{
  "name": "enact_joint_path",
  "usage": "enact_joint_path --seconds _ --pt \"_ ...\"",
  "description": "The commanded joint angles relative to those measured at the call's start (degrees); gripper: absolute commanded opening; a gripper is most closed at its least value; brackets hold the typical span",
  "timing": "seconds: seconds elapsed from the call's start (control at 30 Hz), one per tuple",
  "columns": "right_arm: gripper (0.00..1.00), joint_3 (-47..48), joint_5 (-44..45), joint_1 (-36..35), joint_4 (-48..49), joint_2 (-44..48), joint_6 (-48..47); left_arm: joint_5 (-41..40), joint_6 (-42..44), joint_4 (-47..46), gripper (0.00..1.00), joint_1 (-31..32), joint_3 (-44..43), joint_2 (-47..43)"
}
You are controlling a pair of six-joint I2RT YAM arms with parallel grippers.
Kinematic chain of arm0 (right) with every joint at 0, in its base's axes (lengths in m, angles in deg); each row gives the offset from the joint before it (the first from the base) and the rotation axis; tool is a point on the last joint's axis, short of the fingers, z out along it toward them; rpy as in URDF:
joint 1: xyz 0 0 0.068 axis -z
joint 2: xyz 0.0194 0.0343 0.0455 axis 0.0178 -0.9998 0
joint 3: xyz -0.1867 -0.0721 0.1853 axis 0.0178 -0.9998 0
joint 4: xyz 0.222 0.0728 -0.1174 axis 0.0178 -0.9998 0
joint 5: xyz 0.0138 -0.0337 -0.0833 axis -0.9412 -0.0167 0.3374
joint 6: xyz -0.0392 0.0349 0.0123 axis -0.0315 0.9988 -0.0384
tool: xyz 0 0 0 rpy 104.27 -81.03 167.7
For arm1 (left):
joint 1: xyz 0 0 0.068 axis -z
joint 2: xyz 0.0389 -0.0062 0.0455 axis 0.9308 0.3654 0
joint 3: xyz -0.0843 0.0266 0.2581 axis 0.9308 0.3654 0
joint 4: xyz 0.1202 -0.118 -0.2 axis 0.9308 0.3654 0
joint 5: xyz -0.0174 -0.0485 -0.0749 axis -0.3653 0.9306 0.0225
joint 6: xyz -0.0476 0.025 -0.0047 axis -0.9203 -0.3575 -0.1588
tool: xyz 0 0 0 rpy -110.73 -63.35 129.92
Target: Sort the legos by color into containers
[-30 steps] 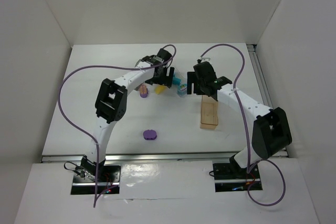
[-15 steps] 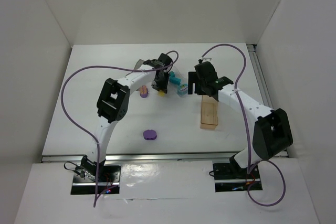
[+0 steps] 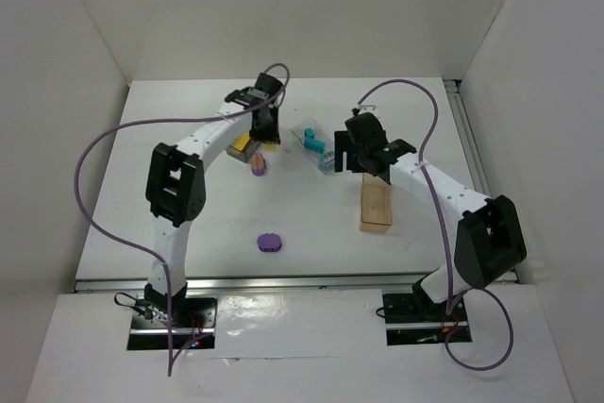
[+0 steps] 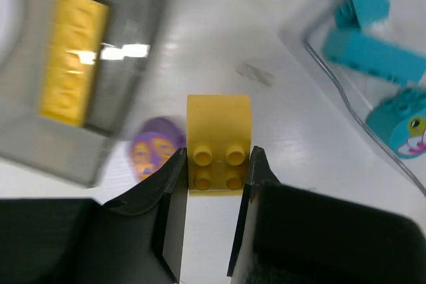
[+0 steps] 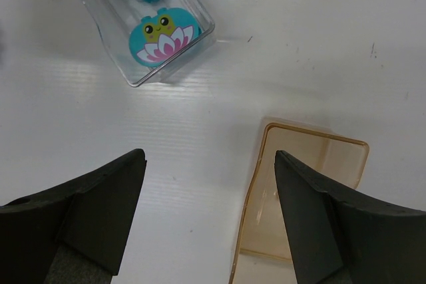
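Yellow lego (image 4: 218, 131), four round studs showing, sits clamped in left tool (image 4: 217, 159).

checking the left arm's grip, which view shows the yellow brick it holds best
Left wrist: the yellow brick sits clamped between the fingers of the left gripper, studs facing the camera. Top external leaves it mostly hidden under the gripper. Right wrist misses it entirely.

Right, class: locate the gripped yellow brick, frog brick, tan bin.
yellow brick (image 4: 218, 139): left wrist, middle above studs
frog brick (image 5: 163, 39): right wrist, printed face
tan bin (image 5: 316, 134): right wrist, far rim
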Motion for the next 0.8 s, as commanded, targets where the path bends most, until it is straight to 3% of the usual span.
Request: enact_joint_path --seconds 0.0,0.2,0.3,0.4,0.43,0.47,0.6,0.77 --pt "0.85 -0.4 1.1 -1.1 -1.0 2.9 -0.3 -2.7 -1.4 -0.5 0.00 -4.4 -0.2 -5.1" --pt "0.85 0.1 3.3 -5.0 -1.5 2.9 0.3 -1.5 -1.4 -0.5 0.00 -9.3 -3.3 -1.7" --pt "0.85 1.4 2.1 -7.3 -2.0 1.7 0.3 -0.4 -1.9 2.6 0.01 -10.6 -9.3 3.2" --pt "0.87 2.1 -4.5 -12.0 0.0 1.7 -0.9 0.2 -1.3 3.2 0.32 -10.6 -11.9 6.2" --pt "0.88 1.2 -10.7 -13.5 1.4 2.3 -1.7 0.2 -0.6 3.2 0.46 -10.6 -11.9 6.2" --pt "0.88 0.5 -13.5 -16.7 3.0 2.3 -2.4 0.8 -0.6 3.9 0.71 -10.6 -12.7 6.7" --pt "0.92 -0.9 -24.2 -26.2 7.5 -1.8 -9.2 2.5 -0.6 3.9 0.90 -10.6 -13.3 4.6" --pt "0.96 2.1 -21.1 -34.0 4.5 -9.3 -14.8 3.3 2.1 4.4 0.92 -11.1 -13.3 -1.9"
